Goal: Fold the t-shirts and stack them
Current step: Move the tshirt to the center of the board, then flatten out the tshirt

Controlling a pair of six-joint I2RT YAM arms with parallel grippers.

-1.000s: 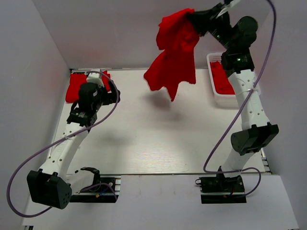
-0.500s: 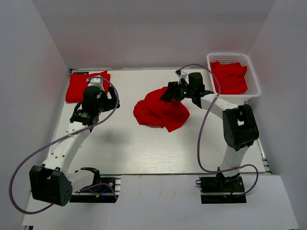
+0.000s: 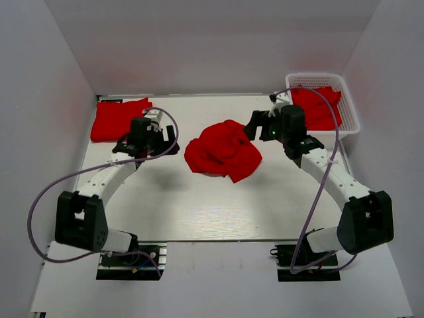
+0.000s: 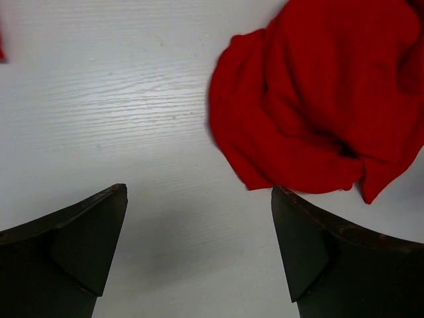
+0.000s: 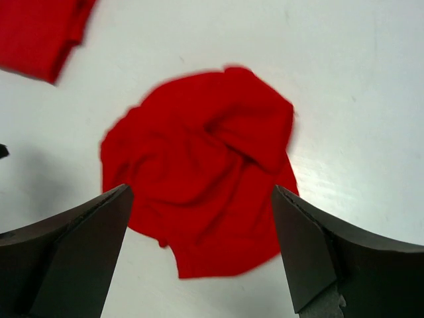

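The crumpled t-shirt (image 3: 222, 151) hung high in the air from the right hand (image 3: 255, 126) a second ago. It now lies in a loose heap on the desk (image 3: 218, 212). That hand has let go and drawn back just to the right of the heap. Its fingers are spread wide with nothing between them.

The left hand (image 3: 169, 140) has swung in to just left of the heap, also wide and empty, with the shirt's near edge ahead of it in the wrist view.

A folded red shirt (image 3: 119, 118) lies well to the heap's left. The basket (image 3: 349, 112), well to its right, holds more red shirts (image 3: 318, 106).

So the fetch looks done, and flattening this shirt is probably next. No fold has been started, and no sleeve or hem can be picked out in the bunch.
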